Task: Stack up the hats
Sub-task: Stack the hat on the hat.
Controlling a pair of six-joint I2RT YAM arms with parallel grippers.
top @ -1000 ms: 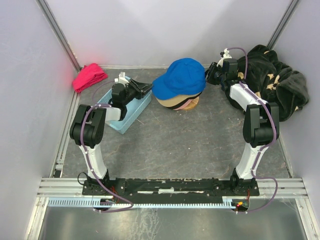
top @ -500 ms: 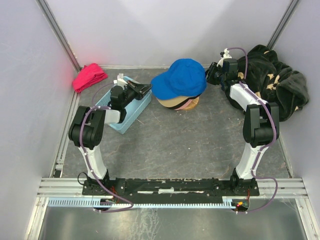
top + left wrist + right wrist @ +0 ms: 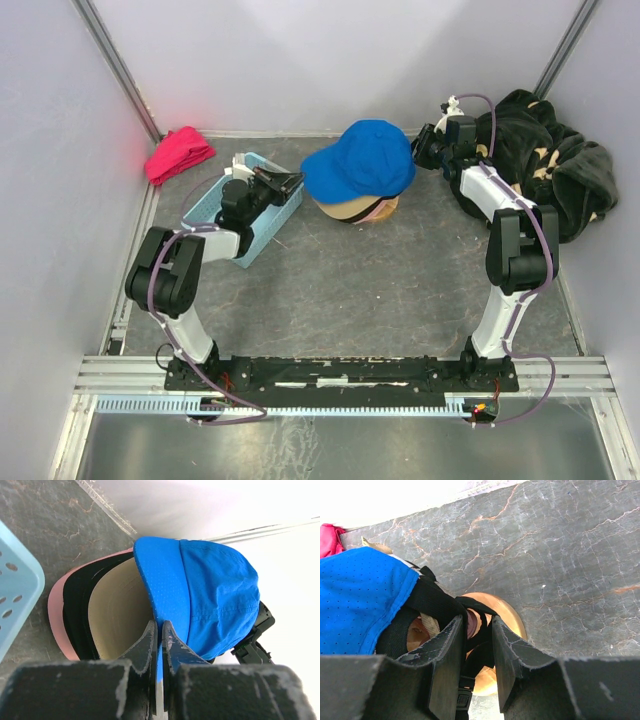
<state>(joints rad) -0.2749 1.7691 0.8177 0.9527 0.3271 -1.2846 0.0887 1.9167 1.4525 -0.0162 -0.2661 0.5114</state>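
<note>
2 arms, L arm [image 3: 190, 320] & R arm [image 3: 497, 315], same build: white link shells w/ chunky black joint housings, thin lilac cable [image 3: 549, 372] looped along each, both bolted to flat black base plate [image 3: 340, 372]; L gripper [image 3: 159, 625] & R gripper [image 3: 478, 622] w/ matte black wedge fingers, edges scuffed grey-white.

Lab cell (white walls [image 3: 330, 60], alu frame [image 3: 350, 372]).

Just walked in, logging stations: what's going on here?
Two robot arms are stacking caps. The blue cap lies on top of a tan cap, a black cap and a pink cap. The left gripper is shut on the blue cap's brim. The right gripper sits at the back of the stack, jaws around a black strap; whether it grips is unclear.
</note>
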